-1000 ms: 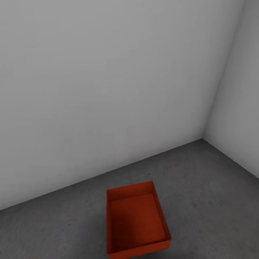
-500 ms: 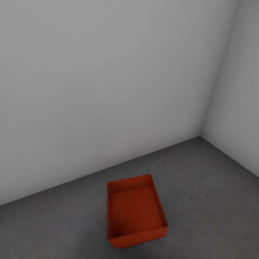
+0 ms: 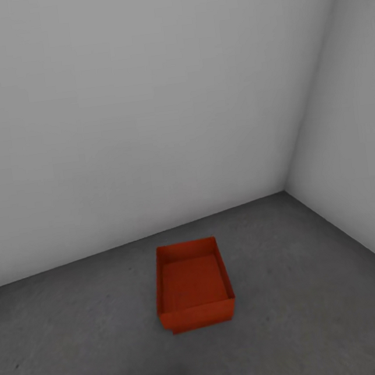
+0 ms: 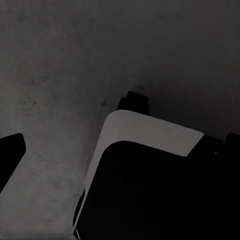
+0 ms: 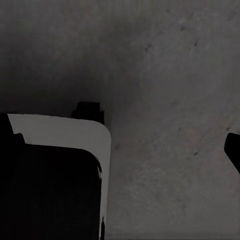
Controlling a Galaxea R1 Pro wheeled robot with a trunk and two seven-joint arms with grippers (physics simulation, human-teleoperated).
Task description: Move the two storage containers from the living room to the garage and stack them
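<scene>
Hanging over the floor [image 4: 55, 65], both arms.

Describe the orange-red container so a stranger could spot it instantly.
Find the corner where the two white-grey walls meet. On the grey concrete floor in front of it, to the left of that corner, sits the storage container: an open, lidless orange-red bin, the sole coloured thing.

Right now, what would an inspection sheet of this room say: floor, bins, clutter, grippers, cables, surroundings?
Surface: rough grey concrete floor, mottled, bare around the bin.
Job's things: one orange-red bin sits open-topped on the floor near the corner; a sliver of orange-red shows beneath its front edge, what it is cannot be told.
Clutter: nothing seen.
Grippers: the wrist views look down at concrete past dark robot parts; open or shut cannot be told.
Cables: nothing seen.
Surroundings: plain white-grey walls meeting in a corner.
</scene>
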